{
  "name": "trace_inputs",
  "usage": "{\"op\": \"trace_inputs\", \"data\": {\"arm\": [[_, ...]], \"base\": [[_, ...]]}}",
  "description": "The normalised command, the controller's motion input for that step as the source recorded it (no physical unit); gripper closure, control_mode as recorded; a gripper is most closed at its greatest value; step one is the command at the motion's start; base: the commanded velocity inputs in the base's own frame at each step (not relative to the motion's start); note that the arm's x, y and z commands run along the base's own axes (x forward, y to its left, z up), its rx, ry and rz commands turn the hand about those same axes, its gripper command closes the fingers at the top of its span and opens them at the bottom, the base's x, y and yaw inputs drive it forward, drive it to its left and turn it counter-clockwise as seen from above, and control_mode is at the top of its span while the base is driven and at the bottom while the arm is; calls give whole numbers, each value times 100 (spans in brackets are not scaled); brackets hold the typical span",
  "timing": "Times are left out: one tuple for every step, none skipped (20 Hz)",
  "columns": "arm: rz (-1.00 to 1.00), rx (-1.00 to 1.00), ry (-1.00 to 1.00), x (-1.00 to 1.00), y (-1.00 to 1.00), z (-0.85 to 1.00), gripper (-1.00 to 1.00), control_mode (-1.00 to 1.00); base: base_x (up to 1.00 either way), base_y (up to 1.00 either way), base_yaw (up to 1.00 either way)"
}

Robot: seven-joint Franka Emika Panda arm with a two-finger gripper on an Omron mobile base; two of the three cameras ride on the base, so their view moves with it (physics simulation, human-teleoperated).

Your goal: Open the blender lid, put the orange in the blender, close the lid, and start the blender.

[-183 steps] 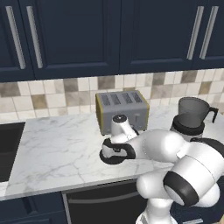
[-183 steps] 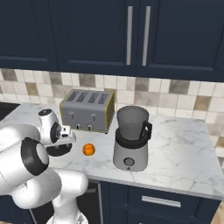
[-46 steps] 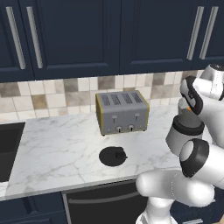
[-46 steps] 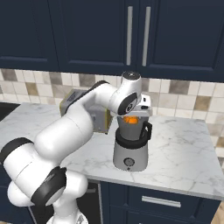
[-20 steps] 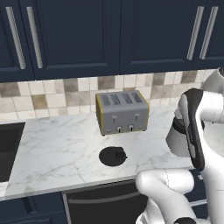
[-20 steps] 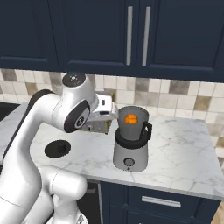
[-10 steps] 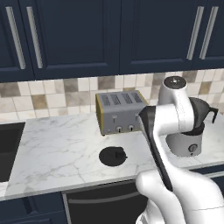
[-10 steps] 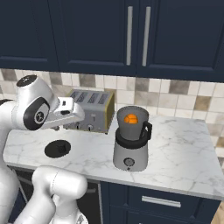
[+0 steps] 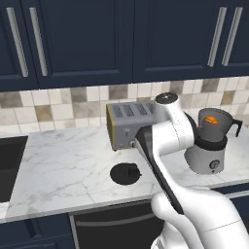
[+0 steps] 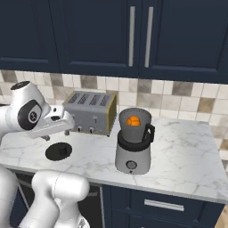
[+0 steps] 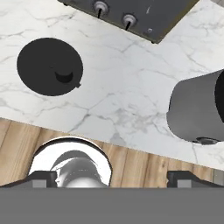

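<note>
On the marble counter (image 9: 63, 160) the blender (image 10: 132, 149) is seen standing to the right of the toaster (image 10: 89, 111), with its jar uncovered, and the orange (image 10: 133, 121) is sat down inside the jar, showing bright through the open top; it's also spotted from the left base view as an orange blob (image 9: 210, 119) in the jar of the blender (image 9: 210, 146). The lid (image 9: 125, 173) is left lying flat on the counter, knob up, in front of the toaster (image 9: 129, 124) and well apart from the blender, so the jar is not yet closed. From the right base view the lid (image 10: 59, 151) is seen near the counter's front edge, just below the white arm that is stretched out over that end of the counter. In the hand view the lid (image 11: 49, 66) is seen top left as a black disc with its small centre knob, the toaster's (image 11: 131, 15) front with two round knobs is across the top, and the blender's grey base (image 11: 197, 109) is at the right edge. The gripper (image 11: 111, 179) is looked down along from above the counter's front edge; the two finger tips (image 11: 186, 177) are spread wide to either side of the view and nothing is held between them.
</note>
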Motion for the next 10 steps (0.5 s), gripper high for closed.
{"op": "trace_inputs", "data": {"arm": [[0,0,10,0,12,-40,-100,-100],[0,0,11,0,8,-36,-100,-100],[0,0,13,0,10,-37,-100,-100],[0,0,15,0,10,-33,-100,-100],[0,0,17,0,14,-29,-100,-100],[0,0,18,0,17,-26,-100,-100],[0,0,19,0,19,-26,-100,-100],[0,0,20,0,18,-23,-100,-100],[0,0,20,0,15,-23,-100,-100],[0,0,21,0,26,-24,-100,-100]], "base": [[0,0,0],[0,0,0],[0,0,0],[0,0,0],[0,0,0],[0,0,0],[0,0,0],[0,0,0],[0,0,0],[0,0,0]]}}
